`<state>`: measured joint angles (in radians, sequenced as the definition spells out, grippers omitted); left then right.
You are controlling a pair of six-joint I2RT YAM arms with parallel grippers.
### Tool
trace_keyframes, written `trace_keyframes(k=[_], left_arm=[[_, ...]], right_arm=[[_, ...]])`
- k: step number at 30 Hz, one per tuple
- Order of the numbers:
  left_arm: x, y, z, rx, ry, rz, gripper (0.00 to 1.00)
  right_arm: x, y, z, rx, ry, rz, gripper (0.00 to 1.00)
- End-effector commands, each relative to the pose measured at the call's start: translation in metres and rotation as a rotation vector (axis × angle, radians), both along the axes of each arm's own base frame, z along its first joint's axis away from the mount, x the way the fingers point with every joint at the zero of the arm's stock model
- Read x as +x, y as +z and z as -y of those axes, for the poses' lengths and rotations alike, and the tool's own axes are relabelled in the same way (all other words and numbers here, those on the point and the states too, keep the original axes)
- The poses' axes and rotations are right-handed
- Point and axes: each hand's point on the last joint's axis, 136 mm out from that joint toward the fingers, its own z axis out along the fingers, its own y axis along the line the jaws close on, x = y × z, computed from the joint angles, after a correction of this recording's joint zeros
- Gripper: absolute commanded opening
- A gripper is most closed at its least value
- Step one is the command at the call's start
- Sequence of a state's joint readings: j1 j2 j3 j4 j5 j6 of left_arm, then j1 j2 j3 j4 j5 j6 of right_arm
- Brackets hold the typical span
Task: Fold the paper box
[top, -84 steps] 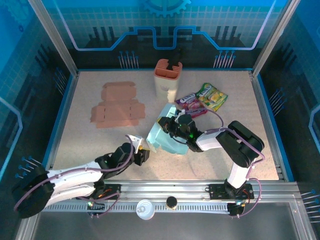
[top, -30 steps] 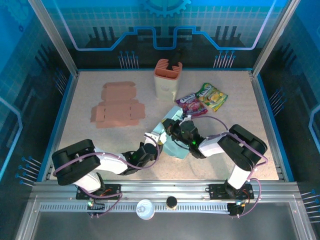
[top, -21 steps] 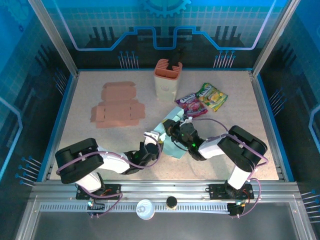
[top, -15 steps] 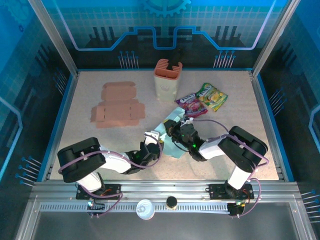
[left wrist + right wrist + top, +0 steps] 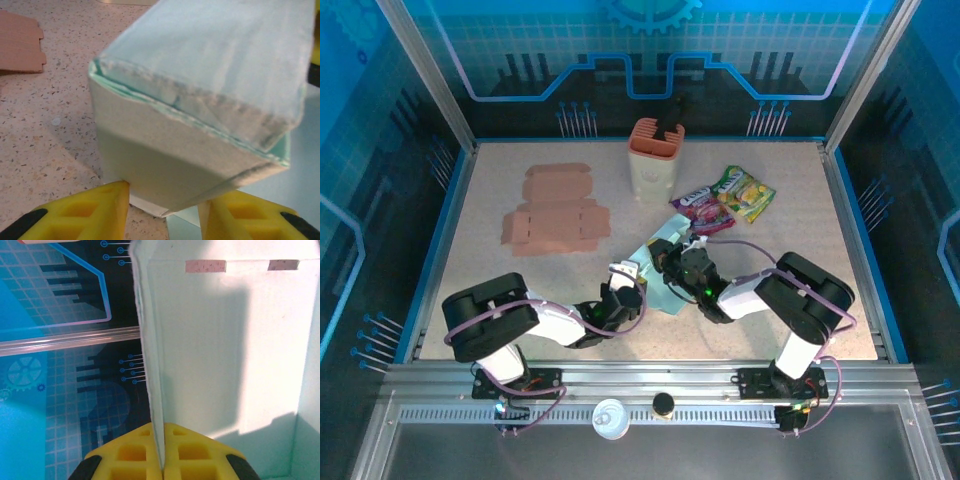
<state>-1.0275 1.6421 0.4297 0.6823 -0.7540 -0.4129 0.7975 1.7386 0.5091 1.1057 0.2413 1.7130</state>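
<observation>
Box (image 5: 663,297) of pale teal paper stands partly raised a little nearer than the middle of the surface (image 5: 520,280), caught between the two arms. The right pincer (image 5: 672,262) meets it from the right side. In the right wrist view this pincer (image 5: 161,440) is clenched on one thin upright wall of the box (image 5: 225,365), the edge running straight down between the yellow fingers (image 5: 125,455). The left pincer (image 5: 628,284) comes at the box from the near left. In the left wrist view its fingers (image 5: 80,212) stand apart with the box's (image 5: 200,100) lower edge between them, low against the surface; whether they press on the paper or stand loose I cannot tell. A flat brown cardboard blank (image 5: 555,215) lies well apart at the far left, and a tan holder (image 5: 654,160) and snack packets (image 5: 725,195) sit behind the box.
</observation>
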Motion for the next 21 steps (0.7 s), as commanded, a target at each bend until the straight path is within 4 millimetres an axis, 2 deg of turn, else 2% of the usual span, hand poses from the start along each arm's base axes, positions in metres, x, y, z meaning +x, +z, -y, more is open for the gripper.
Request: trace_keyframes(k=[1, 10, 15, 18, 21], left_arm=[[0.015, 0.027, 0.009, -0.079, 0.047, 0.083, 0.38], [0.020, 0.026, 0.004, -0.088, 0.077, 0.085, 0.29], [0.021, 0.028, 0.007, -0.097, 0.078, 0.084, 0.19], [0.021, 0.029, 0.004, -0.115, 0.095, 0.079, 0.09], [0.020, 0.030, -0.001, -0.136, 0.112, 0.062, 0.03]], right_arm=[[-0.020, -0.031, -0.017, -0.025, 0.091, -0.089, 0.00], [-0.021, -0.035, -0.018, -0.034, 0.091, -0.097, 0.00], [-0.022, -0.035, -0.021, -0.026, 0.097, -0.097, 0.00], [-0.023, -0.032, -0.022, -0.025, 0.103, -0.088, 0.11], [-0.023, -0.024, -0.022, -0.025, 0.108, -0.067, 0.27]])
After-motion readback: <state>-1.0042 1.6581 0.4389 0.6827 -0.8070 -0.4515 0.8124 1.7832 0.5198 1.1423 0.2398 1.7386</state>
